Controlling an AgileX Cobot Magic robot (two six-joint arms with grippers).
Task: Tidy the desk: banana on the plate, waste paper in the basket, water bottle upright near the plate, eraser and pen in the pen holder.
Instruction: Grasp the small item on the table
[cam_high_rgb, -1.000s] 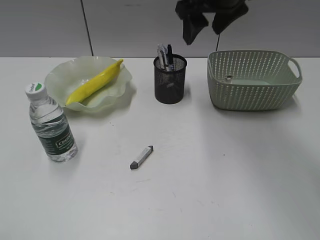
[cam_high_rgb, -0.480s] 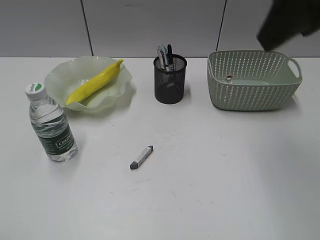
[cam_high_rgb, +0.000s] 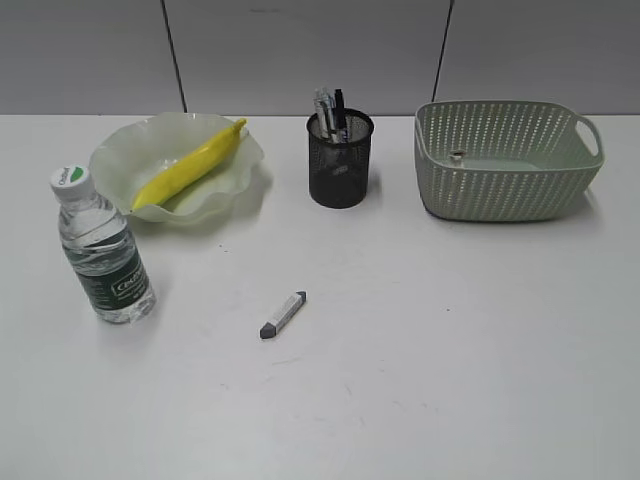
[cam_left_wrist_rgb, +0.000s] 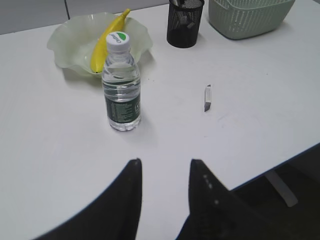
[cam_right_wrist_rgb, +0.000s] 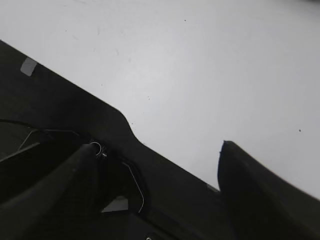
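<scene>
The banana (cam_high_rgb: 190, 165) lies in the pale green plate (cam_high_rgb: 120, 150). The water bottle (cam_high_rgb: 100, 250) stands upright in front of the plate. The black mesh pen holder (cam_high_rgb: 340, 160) holds pens. A small grey-white eraser (cam_high_rgb: 283, 314) lies on the desk (cam_high_rgb: 450, 330). A small grey scrap (cam_high_rgb: 457, 155) lies in the basket (cam_high_rgb: 505, 165), too small to tell apart. Neither gripper shows in the exterior view. My left gripper (cam_left_wrist_rgb: 165, 165) is open and empty above the desk's front, the bottle (cam_left_wrist_rgb: 120, 90) ahead of it. My right gripper (cam_right_wrist_rgb: 157, 150) is open and empty over a desk edge.
In the left wrist view the plate (cam_left_wrist_rgb: 70, 42), banana (cam_left_wrist_rgb: 107, 40), pen holder (cam_left_wrist_rgb: 185, 25), basket (cam_left_wrist_rgb: 245, 17) and eraser (cam_left_wrist_rgb: 207, 97) lie beyond the bottle. The desk's edge (cam_left_wrist_rgb: 280, 160) runs at the right. The right wrist view shows bare desk (cam_right_wrist_rgb: 200, 60) and dark space below.
The dark right arm, above the pen holder and basket a second ago, moved right and up and has left the exterior view. The objects on the desk have not moved.
</scene>
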